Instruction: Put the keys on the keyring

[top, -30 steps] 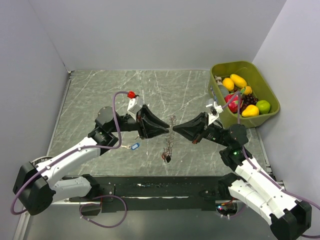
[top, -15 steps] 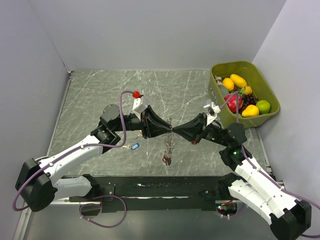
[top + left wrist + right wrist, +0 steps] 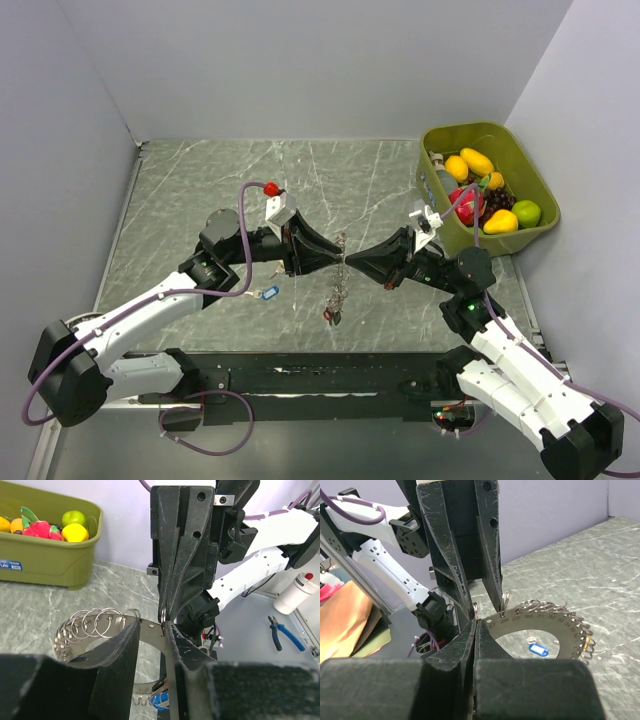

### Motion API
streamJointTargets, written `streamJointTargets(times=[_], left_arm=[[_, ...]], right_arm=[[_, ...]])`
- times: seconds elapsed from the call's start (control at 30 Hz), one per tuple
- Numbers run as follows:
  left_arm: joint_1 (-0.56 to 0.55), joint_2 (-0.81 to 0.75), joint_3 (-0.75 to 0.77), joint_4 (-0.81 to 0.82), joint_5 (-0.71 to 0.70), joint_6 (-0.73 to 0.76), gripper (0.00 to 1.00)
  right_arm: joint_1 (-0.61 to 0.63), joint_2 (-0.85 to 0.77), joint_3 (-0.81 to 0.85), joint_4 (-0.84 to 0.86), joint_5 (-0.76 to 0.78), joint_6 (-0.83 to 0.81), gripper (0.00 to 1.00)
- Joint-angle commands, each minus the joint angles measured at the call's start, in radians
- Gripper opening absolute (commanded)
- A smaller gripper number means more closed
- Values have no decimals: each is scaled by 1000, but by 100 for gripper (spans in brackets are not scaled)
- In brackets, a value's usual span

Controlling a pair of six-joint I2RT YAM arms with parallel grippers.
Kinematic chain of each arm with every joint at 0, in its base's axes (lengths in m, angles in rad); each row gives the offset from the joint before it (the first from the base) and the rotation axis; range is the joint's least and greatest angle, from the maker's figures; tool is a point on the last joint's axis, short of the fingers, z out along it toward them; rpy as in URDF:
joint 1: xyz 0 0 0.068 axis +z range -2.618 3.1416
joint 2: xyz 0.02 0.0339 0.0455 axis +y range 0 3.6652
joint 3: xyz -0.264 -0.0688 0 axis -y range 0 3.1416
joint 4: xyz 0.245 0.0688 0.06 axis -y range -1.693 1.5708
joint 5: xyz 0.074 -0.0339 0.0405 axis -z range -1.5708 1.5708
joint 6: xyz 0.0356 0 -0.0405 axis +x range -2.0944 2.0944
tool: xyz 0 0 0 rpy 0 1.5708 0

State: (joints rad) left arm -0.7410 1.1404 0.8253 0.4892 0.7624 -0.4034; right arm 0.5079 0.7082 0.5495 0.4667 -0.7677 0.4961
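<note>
Keyring (image 3: 338,285) is seen hanging edge-on above the near-middle of the counter (image 3: 200,190). It is held up between the two pincers, and its lower end droops toward the arm bases. In the wrist views it is shown as a flat grey band printed with numbers (image 3: 520,618), with many small wire loops (image 3: 95,622) strung along its outer rim. The right pincer (image 3: 475,623) is closed, its fingers pressed together on a small wire loop at the outer edge of the band. The left pincer (image 3: 150,625) is brought tip to tip against it from the opposite side. Its fingers are parted a little, and the band is seen crossing the gap between them. Whether the left fingers press on the metal cannot be told.

Just to the left of the hanging ring, below the left pincer, a blue-tagged key (image 3: 266,293) is laid flat on the counter, apart from the ring. It is also seen through the band's opening in the right wrist view. Farther back, at the right edge of the counter, an olive-green bin (image 3: 520,140) is set, filled with coloured fruit (image 3: 500,222).
</note>
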Motion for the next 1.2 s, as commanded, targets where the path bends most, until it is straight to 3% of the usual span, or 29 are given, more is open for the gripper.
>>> streamJointTargets(times=[0.0,0.1,0.17,0.47,0.53,0.63,0.67,0.77,0.87,1.17], left_arm=[[-4,-13,20,12,-9,18,31],[-4,-4,24,25,14,14,19],[-4,8,35,23,34,15,3],[-6,-14,26,-3,9,47,1],[-5,-22,21,-20,-3,64,1],[-6,-37,21,-55,-21,86,1],[-8,-44,21,-70,-26,106,1],[-8,-65,21,-119,-50,156,1],[-11,-93,15,-158,-80,207,1],[-32,-179,-41,-179,-144,353,1]], right_arm=[[3,-24,41,53,15,-11,0],[1,-18,46,53,7,-10,0],[1,-22,41,56,13,-10,0],[3,-42,38,27,33,-33,1],[3,-47,43,6,44,-42,10],[1,-67,41,-13,71,-53,38],[1,-79,43,-23,82,-59,53],[-5,-110,46,-63,122,-83,75],[-14,-131,49,-89,117,-113,85],[-23,-125,75,-134,76,-154,90]])
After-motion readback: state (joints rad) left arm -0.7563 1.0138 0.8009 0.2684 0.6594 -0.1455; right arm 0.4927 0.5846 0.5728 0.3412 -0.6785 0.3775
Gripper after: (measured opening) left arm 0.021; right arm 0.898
